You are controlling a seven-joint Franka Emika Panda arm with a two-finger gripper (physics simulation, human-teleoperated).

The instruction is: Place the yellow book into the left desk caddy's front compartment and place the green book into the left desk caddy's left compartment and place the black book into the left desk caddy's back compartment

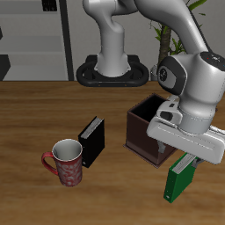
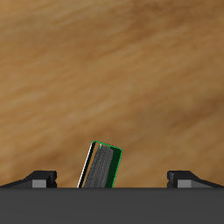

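Observation:
The green book point(image 1: 178, 185) stands upright on the wooden table, near its front edge, just below my gripper point(image 1: 186, 164). In the wrist view the green book point(image 2: 103, 164) sits between my two fingertips point(image 2: 42, 178), closer to one of them and touching neither. My gripper point(image 2: 114, 178) is open, its fingers spread wide. The left desk caddy point(image 1: 141, 132), a dark maroon box, sits right behind the gripper, which partly covers it. Beside the caddy, the black book point(image 1: 92, 141) stands on edge. The yellow book is out of view.
A red patterned mug point(image 1: 66, 162) stands close to the black book, nearer the table's front edge. The robot's base point(image 1: 112, 72) is at the back. A shelf unit point(image 1: 35, 35) and a plant are behind the table.

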